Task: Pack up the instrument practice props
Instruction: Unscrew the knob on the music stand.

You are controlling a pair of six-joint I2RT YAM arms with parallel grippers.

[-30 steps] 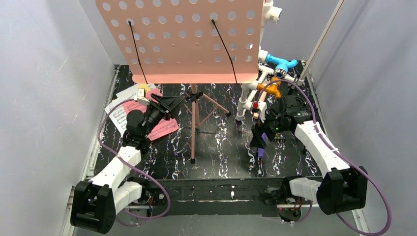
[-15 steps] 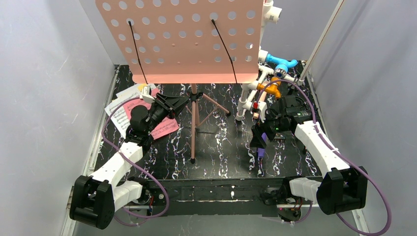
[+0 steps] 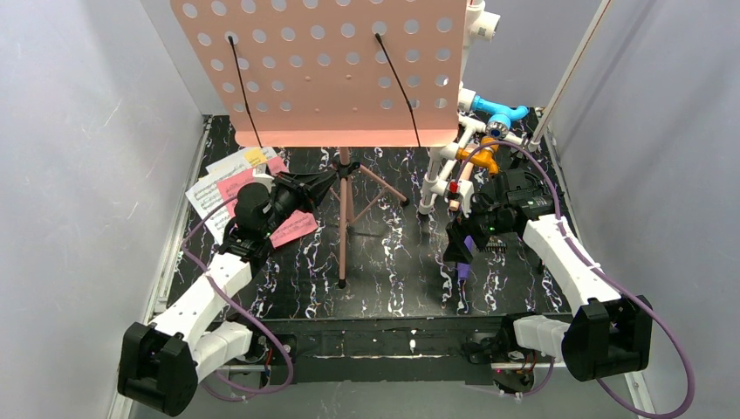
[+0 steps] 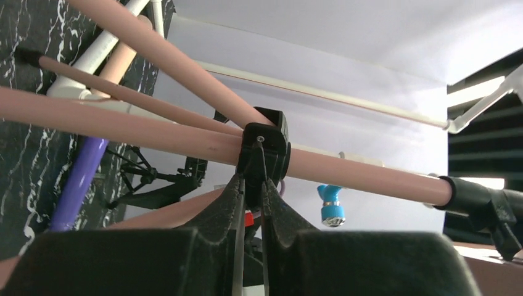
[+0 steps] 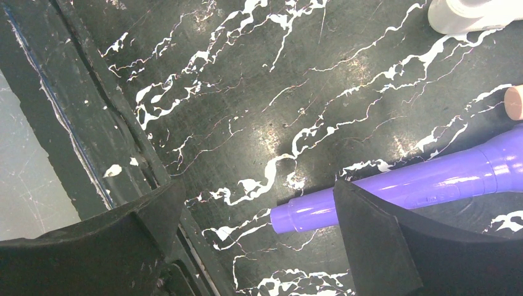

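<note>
Purple microphone (image 5: 425,179) is recorded nearest the arm bases. It lies flat on the black marbled table (image 5: 247,92), right of centre, with its long axis running roughly near-to-far in the overhead view. The right gripper (image 5: 259,228) is poised over the handle end with its jaws spread wide. One finger is seen on each side of the tail. No contact can be confirmed, and nothing is held.

Further in, at table centre, the sheet-music holder (image 3: 332,78) is standing upright on its tripod legs (image 3: 343,244). The black hub (image 4: 266,145), where the pink tubes meet, is found directly ahead of the left gripper (image 4: 251,180), at its fingertips. In the left wrist view the tubes are seen to cross side to side, athwart the line of the fingers. The left jaws stand almost together, with their tips at the underside of the hub. Whether any part of the hub is pinched between them cannot be told. The left arm is judged much the nearer to the hub; the right is well apart from it. Any folding of the legs is judged to turn on that hub being worked along the pole.

Beyond the left arm, printed music pages (image 3: 208,196), white and pink, are noted lying on the table. Farthest back, to the right, a white pipe frame (image 3: 432,179) is noted.
</note>
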